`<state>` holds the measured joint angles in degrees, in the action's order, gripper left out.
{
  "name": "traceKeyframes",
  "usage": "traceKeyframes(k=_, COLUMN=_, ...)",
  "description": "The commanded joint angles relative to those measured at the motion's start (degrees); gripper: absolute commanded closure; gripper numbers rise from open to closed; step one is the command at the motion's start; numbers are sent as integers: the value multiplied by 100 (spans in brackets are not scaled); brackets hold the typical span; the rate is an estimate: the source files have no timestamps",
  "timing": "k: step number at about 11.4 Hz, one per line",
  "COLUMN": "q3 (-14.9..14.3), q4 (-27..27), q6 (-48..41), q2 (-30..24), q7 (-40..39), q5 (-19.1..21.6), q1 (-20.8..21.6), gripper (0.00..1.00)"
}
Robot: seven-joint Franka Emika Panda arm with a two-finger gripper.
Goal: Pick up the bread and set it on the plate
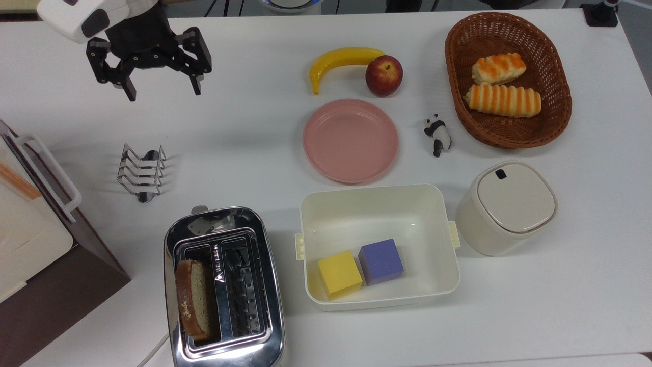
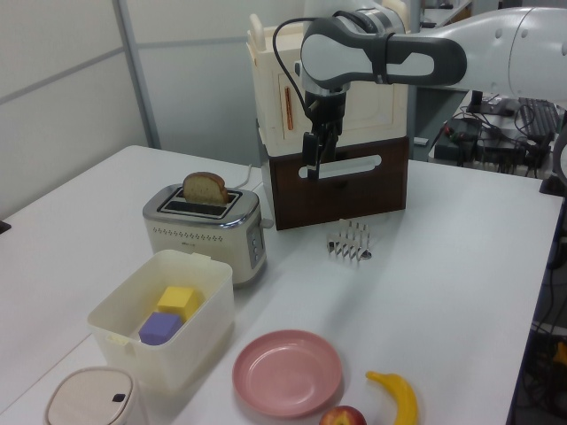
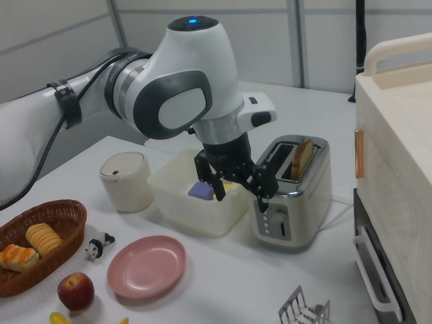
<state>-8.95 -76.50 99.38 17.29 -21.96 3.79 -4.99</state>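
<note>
Fingers (image 1: 128,90) of the gripper (image 1: 162,90) are spread wide apart with nothing between them, hanging above bare counter (image 1: 244,127) toward the top view's upper left. The right view shows the gripper (image 3: 238,194) from the side, in front of the tub (image 3: 193,197) and toaster (image 3: 294,187). In the left view the gripper (image 2: 314,159) is seen edge-on against the brown cabinet (image 2: 341,181), so the gap between the fingers is hard to judge there.

The bread (image 1: 192,298) stands upright in the toaster's (image 1: 224,290) slot on the top view's left, well apart from the gripper. The left view shows its rounded top (image 2: 205,188) poking above the chrome toaster (image 2: 208,232); the right view shows it (image 3: 301,157) as a thin edge.

The plate (image 1: 350,140) sits bare on the counter, between the tub (image 1: 377,244) and the banana (image 1: 341,63) and apple (image 1: 384,75). The top view also takes in the toast rack (image 1: 142,171), the panda figure (image 1: 438,134), the basket (image 1: 507,79) with two rolls (image 1: 501,99), and the lidded bin (image 1: 507,206). Yellow (image 1: 339,274) and purple (image 1: 381,261) cubes lie touching inside the tub.
</note>
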Motion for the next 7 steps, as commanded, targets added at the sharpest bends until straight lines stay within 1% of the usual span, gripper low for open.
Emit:
traceKeyframes(k=1, q3=-28, q4=-181, q6=-138, q2=-252, q7=-27, q5=-81, q1=-54, gripper=0)
traceKeyframes(k=3, q3=-28, q4=-181, q6=-138, q2=-261, q7=-360, q5=-107, q1=-55, gripper=0)
traceKeyframes(k=7, q3=-28, q4=-181, q6=-393, q2=-261, q7=-247, q5=-98, q1=-64, gripper=0)
